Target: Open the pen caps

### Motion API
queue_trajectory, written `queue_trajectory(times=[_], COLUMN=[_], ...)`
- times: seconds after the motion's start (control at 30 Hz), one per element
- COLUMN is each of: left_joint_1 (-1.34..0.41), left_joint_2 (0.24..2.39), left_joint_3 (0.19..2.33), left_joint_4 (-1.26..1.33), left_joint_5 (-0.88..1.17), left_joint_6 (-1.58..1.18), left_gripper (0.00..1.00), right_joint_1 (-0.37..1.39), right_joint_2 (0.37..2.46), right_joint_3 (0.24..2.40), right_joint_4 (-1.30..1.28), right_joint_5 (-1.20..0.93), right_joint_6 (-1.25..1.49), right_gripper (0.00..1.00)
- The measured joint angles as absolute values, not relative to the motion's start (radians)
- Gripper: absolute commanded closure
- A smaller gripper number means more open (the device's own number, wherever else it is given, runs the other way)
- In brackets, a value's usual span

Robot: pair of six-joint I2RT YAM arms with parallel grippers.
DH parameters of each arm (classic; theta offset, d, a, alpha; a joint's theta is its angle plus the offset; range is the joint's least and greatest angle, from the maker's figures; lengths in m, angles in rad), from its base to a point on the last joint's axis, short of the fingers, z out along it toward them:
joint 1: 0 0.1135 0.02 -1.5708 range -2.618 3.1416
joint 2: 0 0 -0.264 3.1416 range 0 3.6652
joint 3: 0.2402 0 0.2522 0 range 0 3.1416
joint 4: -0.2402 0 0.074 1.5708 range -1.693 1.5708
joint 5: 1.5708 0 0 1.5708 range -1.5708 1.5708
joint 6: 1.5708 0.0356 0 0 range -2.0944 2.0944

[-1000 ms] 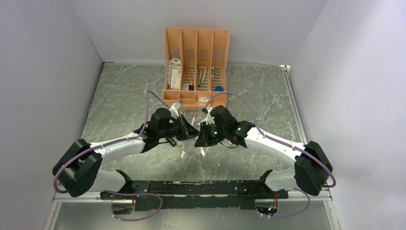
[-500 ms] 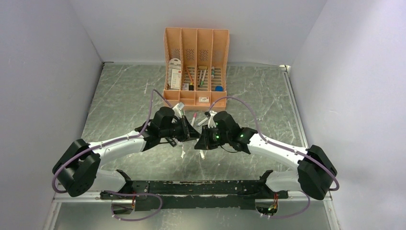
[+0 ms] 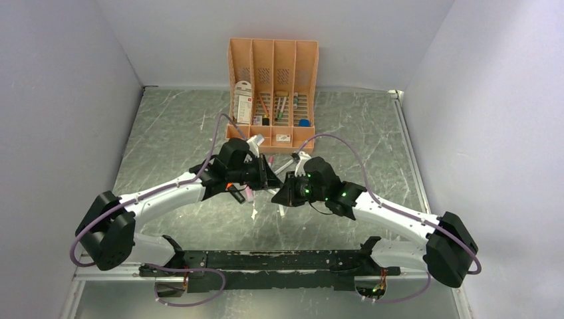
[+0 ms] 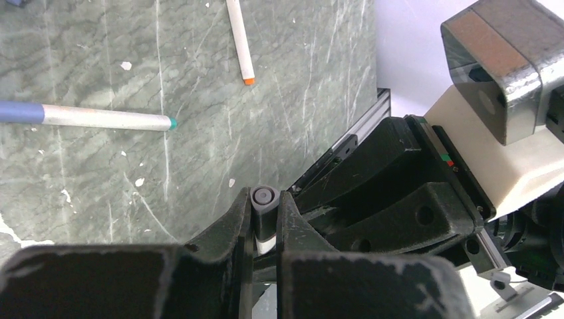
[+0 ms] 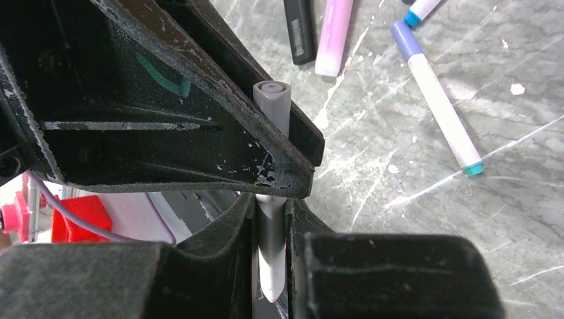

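Grey pen (image 5: 272, 109) pinched by both left gripper (image 4: 264, 207) & right gripper (image 5: 271, 214), not yet pulled apart. Teal-tip pen (image 5: 435, 100) looks capped; orange-tip pen (image 4: 239, 40), pink pen (image 5: 334, 30) unclear.

2 arms, left arm (image 3: 166, 196) and right arm (image 3: 392, 207): white shells, black joint housings, a purple cable (image 3: 216, 136) looping along each. Green lights glow on the right arm, mid-frame. Black base rail (image 3: 266, 262) at bottom. The left gripper (image 5: 276, 113) has scuffed black fingers with a green smear.
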State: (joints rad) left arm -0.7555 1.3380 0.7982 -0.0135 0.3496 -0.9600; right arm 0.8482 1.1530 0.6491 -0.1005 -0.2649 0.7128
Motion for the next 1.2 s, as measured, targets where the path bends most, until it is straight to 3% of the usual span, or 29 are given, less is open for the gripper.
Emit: queue_trajectory(times=[0.33, 0.57, 1.2], left_joint_1=[-0.694, -0.435, -0.389], left_joint_2=[1.360, 1.348, 1.110], left_joint_3=[0.937, 0.981, 0.926], left_joint_4=[-0.168, -0.147, -0.314], left_joint_5=[0.416, 0.291, 0.279], left_joint_6=[-0.862, -0.786, -0.715], left_gripper=[0.93, 0.93, 0.91], right_joint_1=[0.854, 0.904, 0.905], right_joint_2=[1.113, 1.091, 1.096], right_joint_3=[0.642, 0.595, 0.690], right_joint_4=[-0.029, -0.237, -0.424], right_joint_5=[-0.214, -0.293, -0.171], right_joint_6=[0.734, 0.736, 0.686], right_gripper=[1.00, 1.00, 1.00])
